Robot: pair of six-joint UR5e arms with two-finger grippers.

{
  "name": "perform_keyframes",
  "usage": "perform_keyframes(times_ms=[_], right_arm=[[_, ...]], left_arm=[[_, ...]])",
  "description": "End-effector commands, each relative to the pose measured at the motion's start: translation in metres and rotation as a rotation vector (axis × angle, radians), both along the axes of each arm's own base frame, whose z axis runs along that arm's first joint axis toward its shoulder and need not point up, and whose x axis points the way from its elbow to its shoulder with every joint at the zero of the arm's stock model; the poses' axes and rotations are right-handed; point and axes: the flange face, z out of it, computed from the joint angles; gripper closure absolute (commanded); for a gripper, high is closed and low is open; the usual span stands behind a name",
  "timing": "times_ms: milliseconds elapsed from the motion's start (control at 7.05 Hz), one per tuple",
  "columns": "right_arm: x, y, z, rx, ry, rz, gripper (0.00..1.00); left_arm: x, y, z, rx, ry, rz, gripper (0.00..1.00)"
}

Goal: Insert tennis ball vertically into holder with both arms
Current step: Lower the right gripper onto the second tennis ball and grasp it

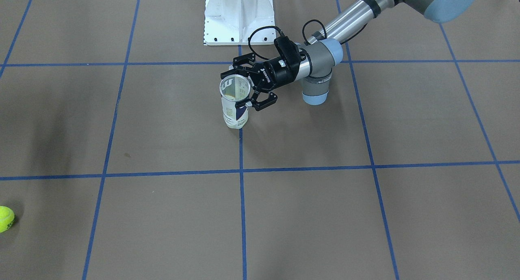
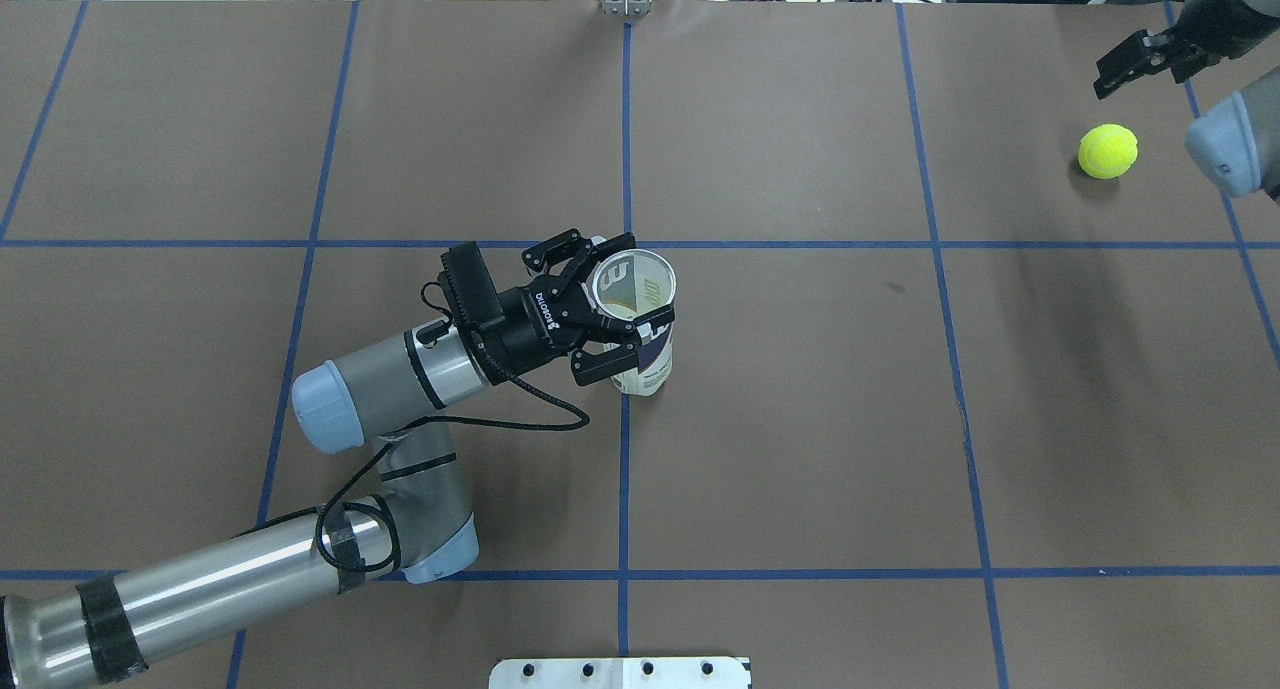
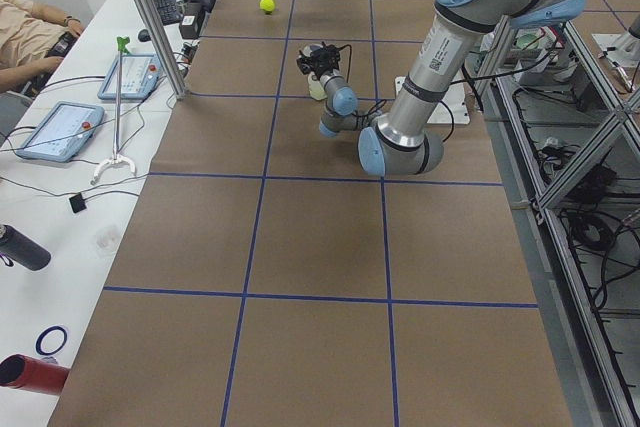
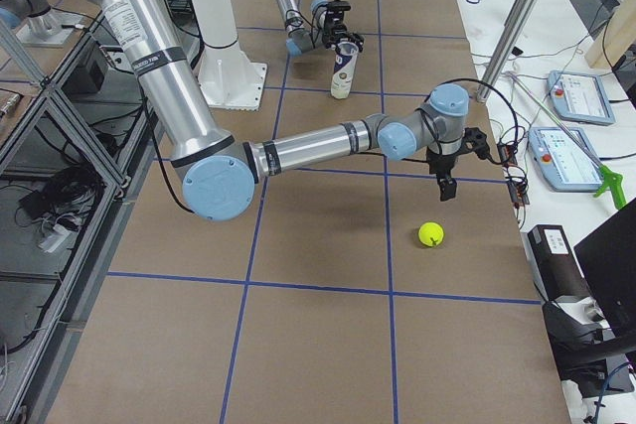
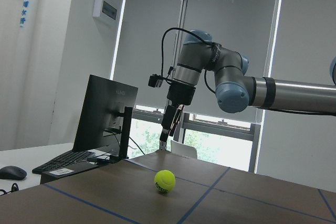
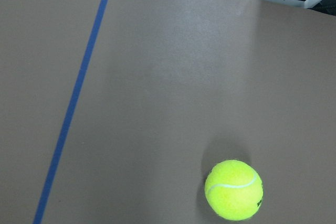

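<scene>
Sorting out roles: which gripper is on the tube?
The left gripper, clasping the upright holder; the right gripper hangs near the tennis ball instead.

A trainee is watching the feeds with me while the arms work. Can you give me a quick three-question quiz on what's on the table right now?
1. Short answer: how does the clear plastic tube with the white and navy label stand on the brown table?
2. Multiple choice: which gripper has its fingers on either side of that tube, near the rim? A) left gripper B) right gripper C) neither
3. True or false: the yellow-green tennis ball is already inside the tube.

Key
1. Upright, open end up.
2. A.
3. False. It lies on the table, near the right gripper.
</scene>
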Motion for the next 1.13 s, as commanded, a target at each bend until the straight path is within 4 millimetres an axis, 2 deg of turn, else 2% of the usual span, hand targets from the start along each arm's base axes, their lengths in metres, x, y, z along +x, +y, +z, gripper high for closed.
perform_keyframes(times_ms=[0,142,426,709,851,993], right_arm=[[0.002,0.002,0.064,0.012,0.013,0.005,0.0],[0.002,0.001,0.081,0.012,0.028,0.013,0.0],[-0.001,0.002,0.084,0.013,0.047,0.03,0.0],[-0.02,0.003,0.08,0.003,0.007,0.087,0.01],[-0.021,0.003,0.081,0.0,0.004,0.094,0.01],[-0.022,0.005,0.091,0.004,-0.005,0.1,0.01]], left_arm=[[0.0,0.0,0.0,0.0,0.0,0.0,0.07],[0.0,0.0,0.0,0.0,0.0,0.0,0.07],[0.001,0.001,0.001,-0.001,-0.001,0.002,0.07],[0.0,0.001,0.001,0.0,0.0,0.002,0.07],[0.001,0.001,0.001,-0.001,-0.001,0.002,0.07],[0.001,0.001,0.001,-0.001,-0.001,0.002,0.07]])
